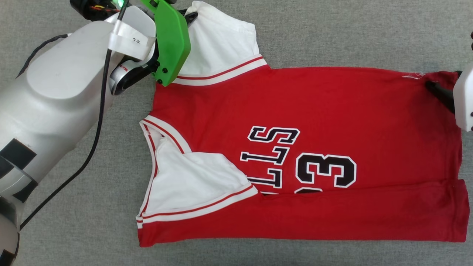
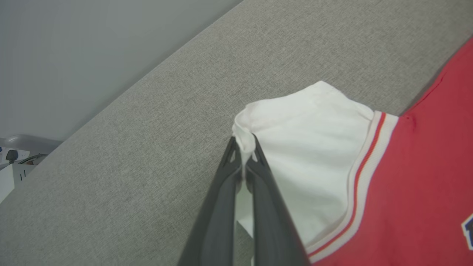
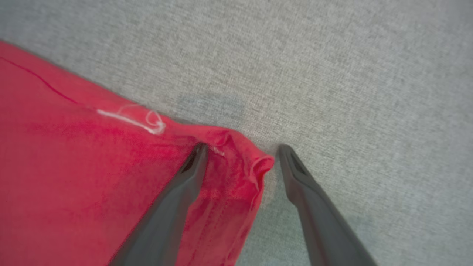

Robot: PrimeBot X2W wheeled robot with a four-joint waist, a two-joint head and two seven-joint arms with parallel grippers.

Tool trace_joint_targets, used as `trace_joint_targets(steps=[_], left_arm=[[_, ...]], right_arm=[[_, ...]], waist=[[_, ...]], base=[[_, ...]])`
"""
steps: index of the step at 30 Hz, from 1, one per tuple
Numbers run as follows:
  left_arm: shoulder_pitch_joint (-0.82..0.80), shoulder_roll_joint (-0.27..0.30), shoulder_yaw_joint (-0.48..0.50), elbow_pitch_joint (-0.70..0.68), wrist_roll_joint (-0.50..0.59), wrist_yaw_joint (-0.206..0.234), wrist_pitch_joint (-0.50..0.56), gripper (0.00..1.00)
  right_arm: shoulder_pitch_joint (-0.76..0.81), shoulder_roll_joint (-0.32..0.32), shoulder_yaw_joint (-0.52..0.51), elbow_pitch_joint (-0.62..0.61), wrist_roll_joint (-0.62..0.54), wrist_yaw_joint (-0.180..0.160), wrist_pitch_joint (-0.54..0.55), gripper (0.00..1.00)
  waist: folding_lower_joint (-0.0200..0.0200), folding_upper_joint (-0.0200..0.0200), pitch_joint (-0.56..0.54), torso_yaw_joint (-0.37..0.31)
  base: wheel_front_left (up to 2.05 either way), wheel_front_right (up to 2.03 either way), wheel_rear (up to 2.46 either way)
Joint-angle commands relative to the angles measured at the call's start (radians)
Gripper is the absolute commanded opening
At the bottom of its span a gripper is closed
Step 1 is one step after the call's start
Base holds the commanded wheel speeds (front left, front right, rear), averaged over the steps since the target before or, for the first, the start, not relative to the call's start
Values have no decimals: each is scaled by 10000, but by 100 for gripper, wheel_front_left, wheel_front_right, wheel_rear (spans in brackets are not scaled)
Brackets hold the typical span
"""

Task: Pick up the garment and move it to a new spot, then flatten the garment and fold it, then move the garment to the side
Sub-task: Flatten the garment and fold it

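garment [image 1: 314, 111] lies spread on grey surface [image 1: 332, 33]; soft, light and limp, so i judge corners the best hold. my left gripper [image 2: 244, 144] is clamped on its white sleeve tip [image 2: 245, 125]; my right gripper [image 3: 242, 147] stands apart, red hem corner [image 3: 258, 164] between its fingers, ungripped.

A red basketball jersey [image 1: 332, 111] lies flat and sideways on the grey cloth-covered worktop [image 1: 332, 33], with its neck to the left and its hem to the right. Its near long edge is folded over the front, hiding part of the black lettering [image 1: 273, 155]. The left pincer [image 1: 191, 16], beside a green guard [image 1: 172, 40], touches the far white sleeve [image 1: 218, 40]. The right pincer [image 1: 441, 87] sits at the far hem corner, with one dark finger on the red cloth.
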Motion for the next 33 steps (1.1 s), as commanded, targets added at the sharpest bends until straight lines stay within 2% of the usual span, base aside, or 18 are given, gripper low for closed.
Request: trace_joint_targets(steps=[1,12,20,28,33], left_arm=[[-105,10,4,60,33,-28,-134,0],[507,320,72,227,-297,-29,-671,0],[1320,527,38,-53,-301,0,-891,0],[2605,903,13,-731,-275,288,-1033,0],[3714,1440,7,-1446,-476,698,-1233,0]], right_arm=[[350,313,465,325,153,6,-77,0],[267,6,516,243,629,6,-2176,0],[1084,-146,508,10,887,6,-3373,0],[2193,-174,492,-280,968,6,-4029,0],[2917,-108,543,-398,1029,6,-4255,0]], waist=[[0,0,-54,-31],[0,0,-1032,-192],[0,0,-2011,-175],[0,0,-3005,-209],[0,0,-3569,-304]], base=[[0,0,0],[0,0,0],[0,0,0],[0,0,0],[0,0,0]])
